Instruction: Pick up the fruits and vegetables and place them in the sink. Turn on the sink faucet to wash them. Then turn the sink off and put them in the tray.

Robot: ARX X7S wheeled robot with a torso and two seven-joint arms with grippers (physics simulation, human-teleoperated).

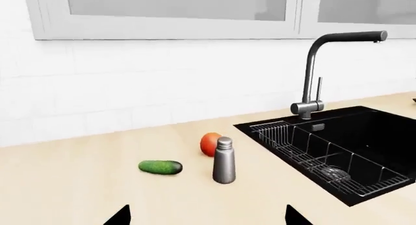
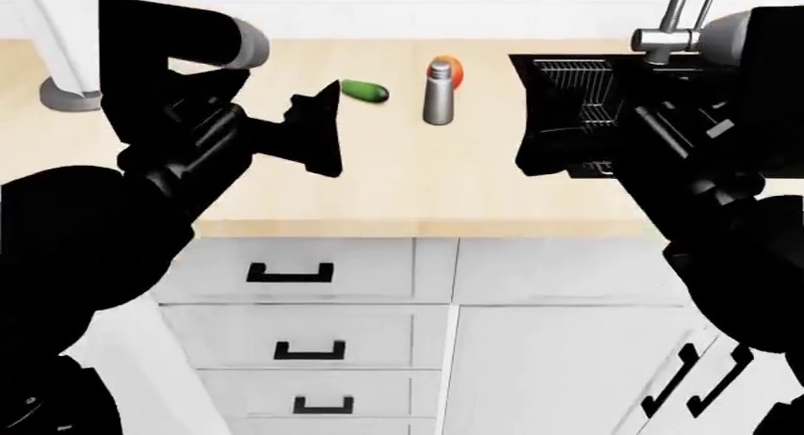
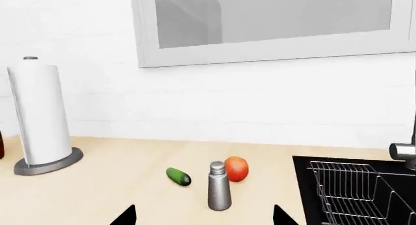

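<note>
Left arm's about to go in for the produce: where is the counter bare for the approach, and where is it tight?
Bare counter lies between the cucumber and the paper-towel holder, and along the front edge under both arms. It is tight around the steel shaker: the red-orange fruit sits right behind it, near the sink rim. The left pincer is nearest the cucumber.

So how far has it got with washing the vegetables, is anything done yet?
Nothing looks done yet. The small dark-green cucumber and the round red-orange fruit lie on the pale wooden counter, beside the steel shaker. The matte-black sink holds only its wire rack, and no water shows at the steel faucet. The left gripper is empty, near the cucumber. Picking, washing and traying all remain.
</note>
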